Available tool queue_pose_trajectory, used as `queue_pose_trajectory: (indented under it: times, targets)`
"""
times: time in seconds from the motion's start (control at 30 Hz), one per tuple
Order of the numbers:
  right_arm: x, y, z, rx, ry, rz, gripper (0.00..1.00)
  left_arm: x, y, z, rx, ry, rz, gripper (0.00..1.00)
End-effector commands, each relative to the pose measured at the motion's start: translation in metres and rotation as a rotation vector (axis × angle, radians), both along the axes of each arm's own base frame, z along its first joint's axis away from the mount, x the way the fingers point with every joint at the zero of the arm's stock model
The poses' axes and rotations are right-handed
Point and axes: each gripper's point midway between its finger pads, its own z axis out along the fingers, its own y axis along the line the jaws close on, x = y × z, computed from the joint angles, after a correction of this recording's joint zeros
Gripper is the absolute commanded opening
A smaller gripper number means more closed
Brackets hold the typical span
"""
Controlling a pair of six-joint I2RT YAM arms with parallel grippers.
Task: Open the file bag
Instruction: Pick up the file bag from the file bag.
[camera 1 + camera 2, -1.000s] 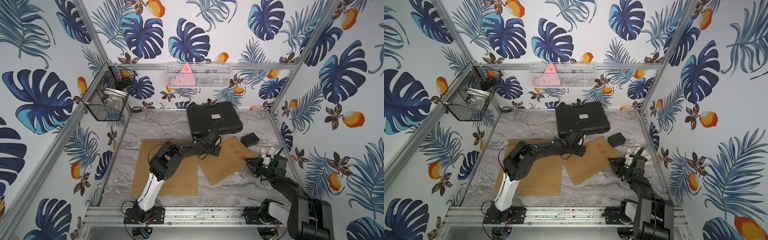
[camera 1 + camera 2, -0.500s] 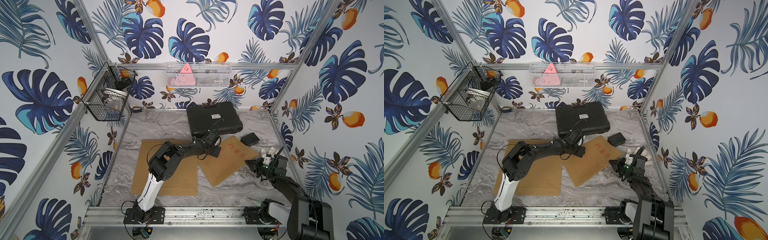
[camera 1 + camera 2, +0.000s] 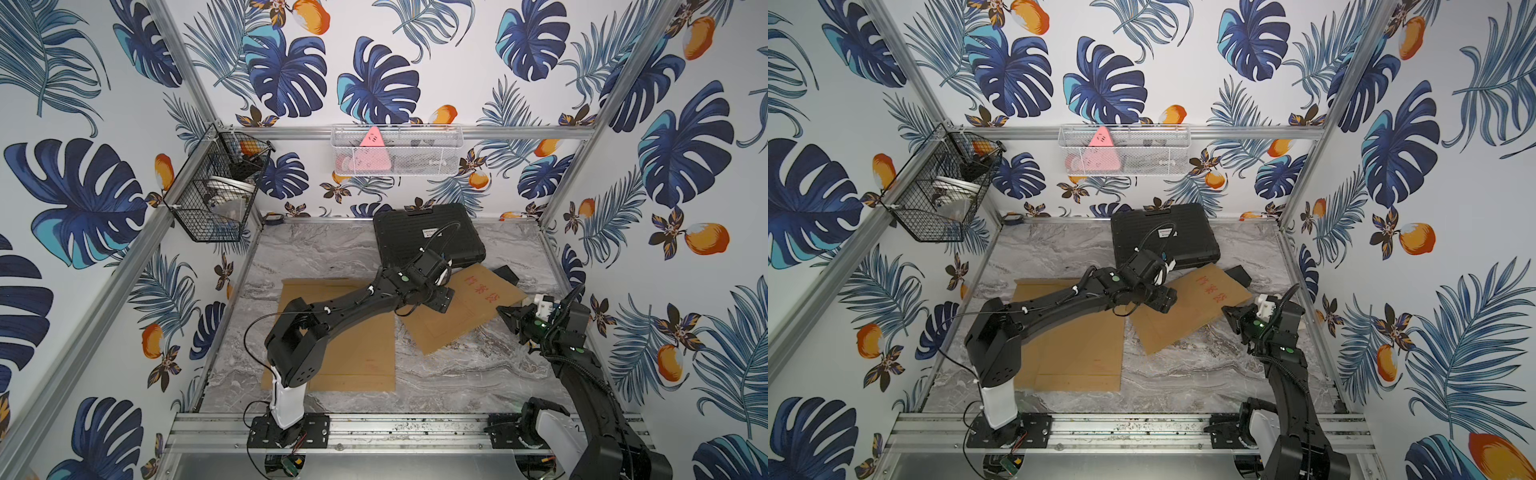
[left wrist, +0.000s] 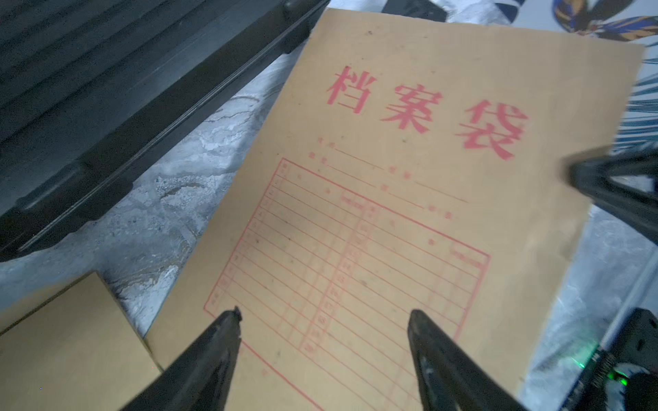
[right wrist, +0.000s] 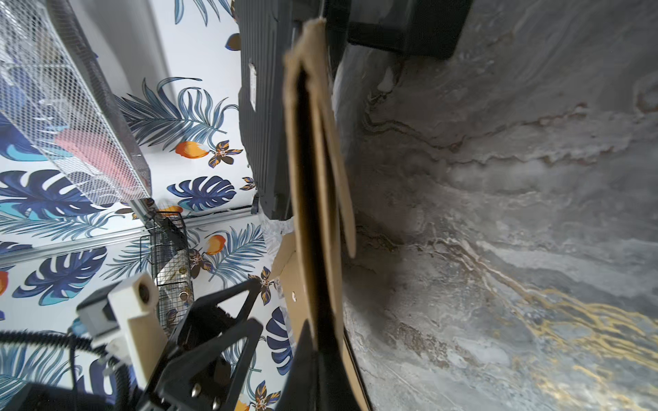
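Note:
The file bag (image 3: 469, 307) (image 3: 1192, 309) is a brown paper envelope with red characters, held up slanted above the marble table right of centre. My left gripper (image 3: 441, 300) (image 4: 324, 315) hovers open over its printed form, near the end away from the characters, with nothing between its fingers. My right gripper (image 3: 504, 311) (image 5: 313, 334) is shut on the bag's right edge, below the characters. In the right wrist view the file bag (image 5: 302, 199) shows edge-on, its layers spread a little apart. The right gripper (image 4: 605, 185) also shows in the left wrist view.
A second brown envelope (image 3: 349, 353) lies flat under the left arm. A black case (image 3: 428, 237) sits behind the bag, a small black block (image 3: 508, 274) to its right. A black wire basket (image 3: 216, 199) and a white mesh basket (image 3: 395, 153) hang on the walls.
My right gripper has closed on the bag's right edge. My left gripper's fingers have spread wider above the bag. The bag has shifted slightly.

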Motion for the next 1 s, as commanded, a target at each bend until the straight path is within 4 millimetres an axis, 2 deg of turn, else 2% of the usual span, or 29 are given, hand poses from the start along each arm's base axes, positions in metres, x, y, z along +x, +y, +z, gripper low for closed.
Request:
queue_pose_trajectory:
  times: [0.0,0.17,0.3,0.5,0.63,0.97]
  targets:
    - [-0.001,0.002,0.013,0.041,0.027,-0.010,0.00,-0.032,-0.002,0.012,0.027,-0.049,-0.055,0.79]
    - [-0.003,-0.003,0.031,0.027,0.048,-0.047,0.00,-0.092,-0.029,0.023,0.036,-0.103,-0.197,0.81]
    - [-0.002,0.000,0.036,0.065,0.044,-0.041,0.00,-0.111,-0.047,0.028,0.128,-0.193,-0.261,0.83]
    - [-0.002,0.002,0.040,0.069,0.044,-0.030,0.00,-0.105,-0.064,0.020,0.306,-0.303,-0.288,0.78]
    - [-0.003,0.003,0.041,0.072,0.043,-0.025,0.00,-0.096,-0.066,0.009,0.435,-0.357,-0.284,0.72]
    - [-0.005,0.005,0.040,0.077,0.051,-0.013,0.00,-0.078,-0.071,0.006,0.527,-0.427,-0.270,0.49]
